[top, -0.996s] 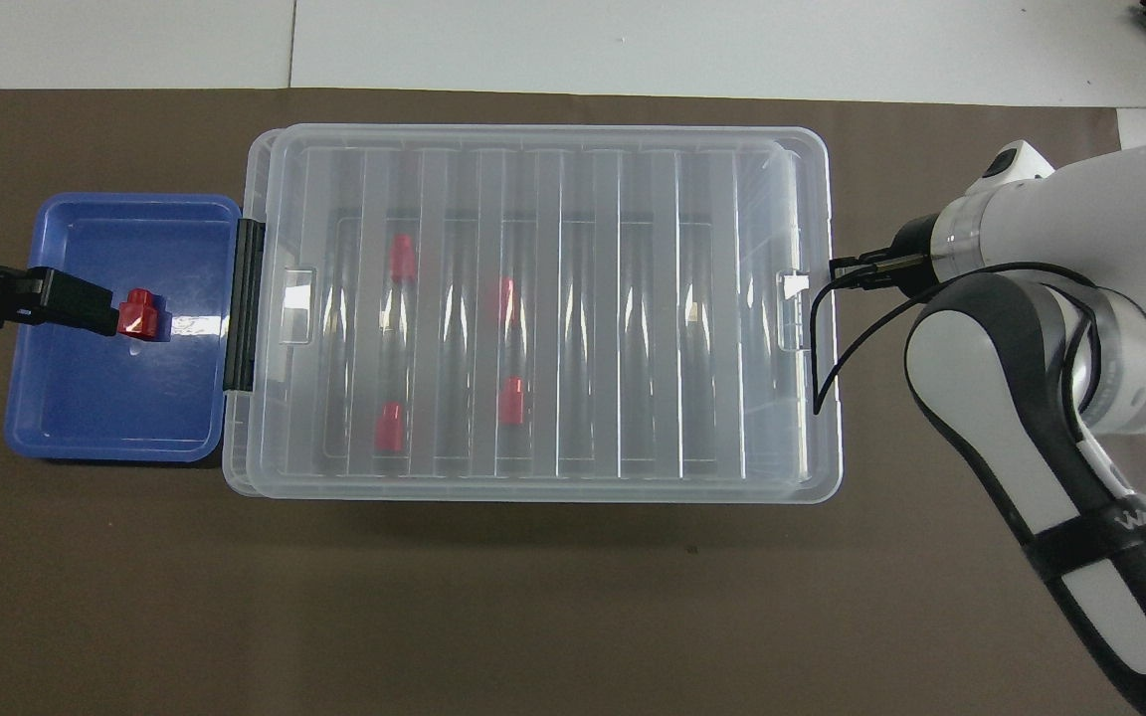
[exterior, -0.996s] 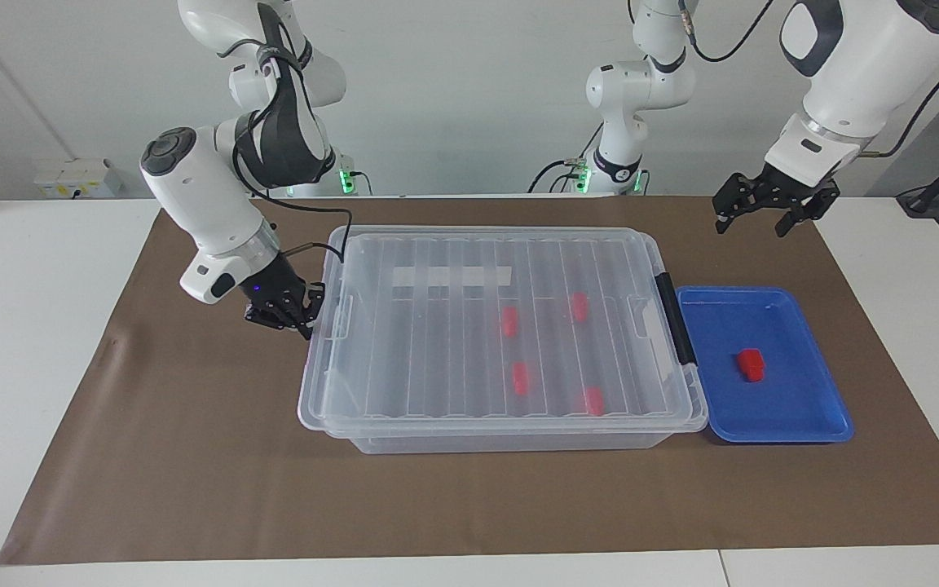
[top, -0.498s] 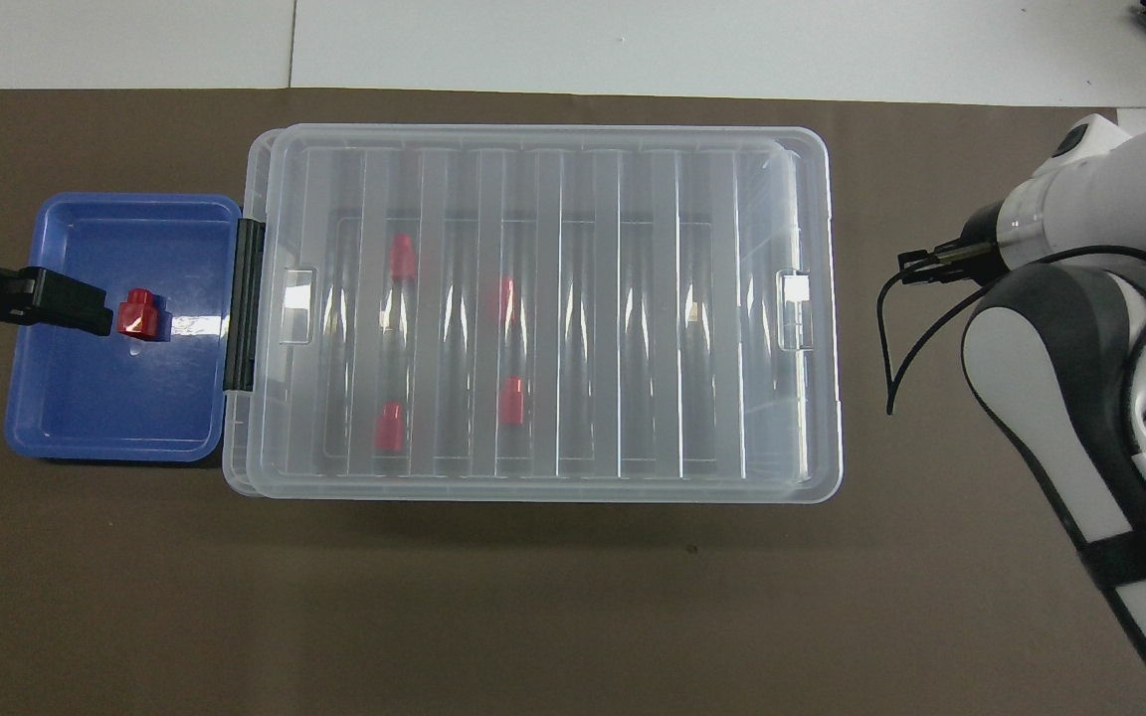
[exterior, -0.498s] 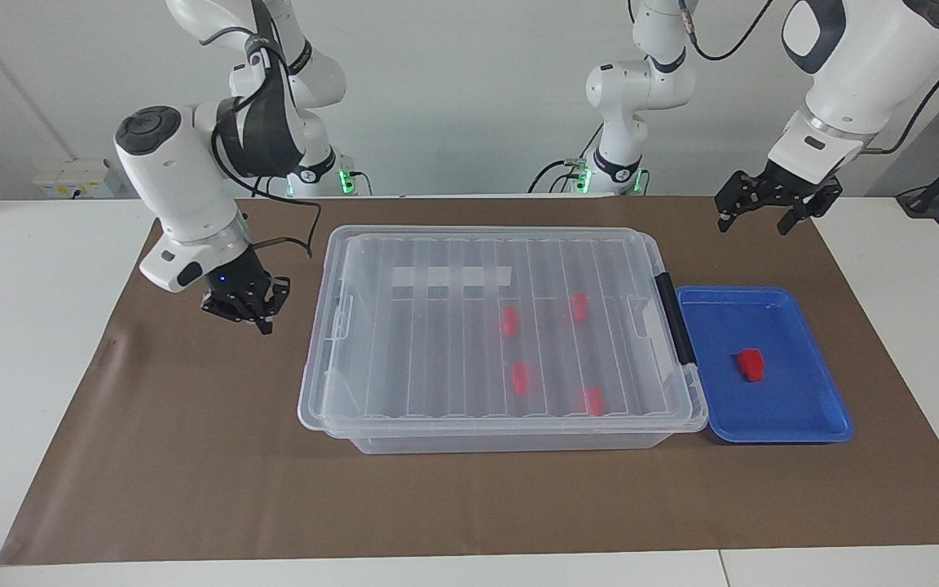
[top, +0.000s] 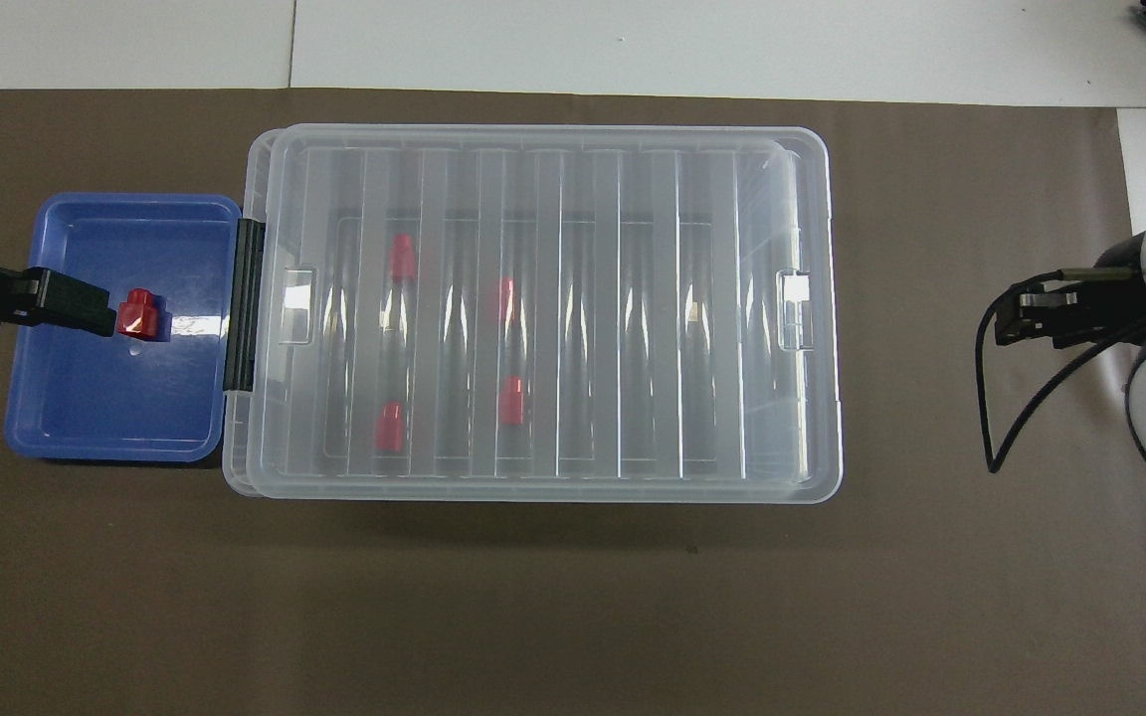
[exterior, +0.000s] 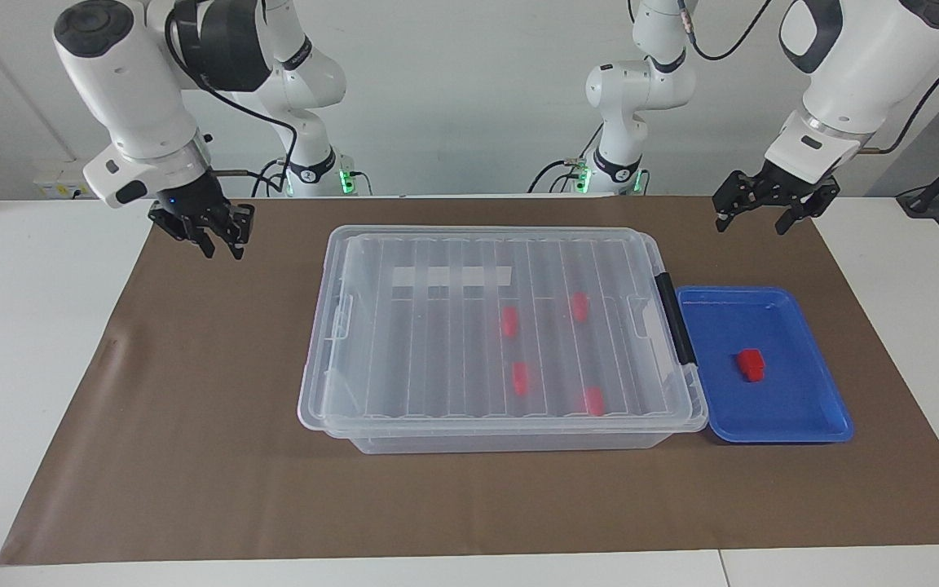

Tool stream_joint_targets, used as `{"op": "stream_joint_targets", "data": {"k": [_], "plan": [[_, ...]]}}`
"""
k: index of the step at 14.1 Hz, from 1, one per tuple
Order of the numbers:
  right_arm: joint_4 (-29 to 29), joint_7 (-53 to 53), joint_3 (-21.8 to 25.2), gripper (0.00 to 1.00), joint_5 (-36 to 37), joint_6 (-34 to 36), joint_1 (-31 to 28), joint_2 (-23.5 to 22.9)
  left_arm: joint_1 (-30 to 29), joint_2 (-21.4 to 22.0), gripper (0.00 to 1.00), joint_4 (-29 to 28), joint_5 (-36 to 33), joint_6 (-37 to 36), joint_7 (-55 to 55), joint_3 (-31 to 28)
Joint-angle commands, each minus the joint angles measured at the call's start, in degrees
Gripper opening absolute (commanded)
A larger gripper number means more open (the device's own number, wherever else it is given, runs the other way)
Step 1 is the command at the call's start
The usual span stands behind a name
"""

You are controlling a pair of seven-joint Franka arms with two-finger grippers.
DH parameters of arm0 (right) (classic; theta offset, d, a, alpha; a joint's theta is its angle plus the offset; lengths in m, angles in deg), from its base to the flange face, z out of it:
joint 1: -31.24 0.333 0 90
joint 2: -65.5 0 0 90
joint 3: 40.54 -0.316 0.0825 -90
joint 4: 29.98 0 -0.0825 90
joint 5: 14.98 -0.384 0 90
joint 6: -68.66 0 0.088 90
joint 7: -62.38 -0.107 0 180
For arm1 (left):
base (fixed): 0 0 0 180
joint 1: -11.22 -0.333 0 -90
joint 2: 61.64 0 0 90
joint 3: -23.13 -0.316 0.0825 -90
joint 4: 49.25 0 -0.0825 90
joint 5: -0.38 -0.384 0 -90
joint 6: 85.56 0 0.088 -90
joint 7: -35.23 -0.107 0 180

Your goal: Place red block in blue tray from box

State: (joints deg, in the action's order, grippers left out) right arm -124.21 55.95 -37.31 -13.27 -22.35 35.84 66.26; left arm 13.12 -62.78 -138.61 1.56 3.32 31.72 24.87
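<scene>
One red block [exterior: 751, 364] lies in the blue tray [exterior: 795, 403], which stands against the box's black latch. It also shows in the overhead view [top: 142, 314] in the tray [top: 86, 398]. The clear box [exterior: 429, 350] has its ribbed lid shut, with several more red blocks [exterior: 521, 378] seen through it [top: 391, 426]. My left gripper [exterior: 753, 218] is open and empty, raised over the tray's outer end [top: 100, 310]. My right gripper [exterior: 221, 240] [top: 1026, 318] is raised over the brown mat, apart from the box.
A brown mat [exterior: 192, 424] covers the table under the box and the tray. White table surface [exterior: 29, 326] borders it at both ends. The box's clip handle [top: 794, 310] faces the left arm's end.
My right gripper has left the box's end opposite the clip, risen and pulled back toward the right arm's end of the table. My left gripper has hardly moved. Box, tray and blocks stay put.
</scene>
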Motion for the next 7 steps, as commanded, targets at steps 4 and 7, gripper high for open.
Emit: {"op": "stream_joint_targets", "data": {"k": [4, 7], "plan": [[0.3, -0.5, 0.1, 1.00, -0.7, 3.7, -1.0, 2.4, 0.4, 1.9, 1.00, -2.3, -0.3, 1.0, 0.8, -0.6], [2.7, 2.1, -0.2, 1.00, -0.8, 5.5, -1.1, 2.0, 0.5, 1.9, 1.00, -2.2, -0.3, 1.2, 0.8, -0.5]]}}
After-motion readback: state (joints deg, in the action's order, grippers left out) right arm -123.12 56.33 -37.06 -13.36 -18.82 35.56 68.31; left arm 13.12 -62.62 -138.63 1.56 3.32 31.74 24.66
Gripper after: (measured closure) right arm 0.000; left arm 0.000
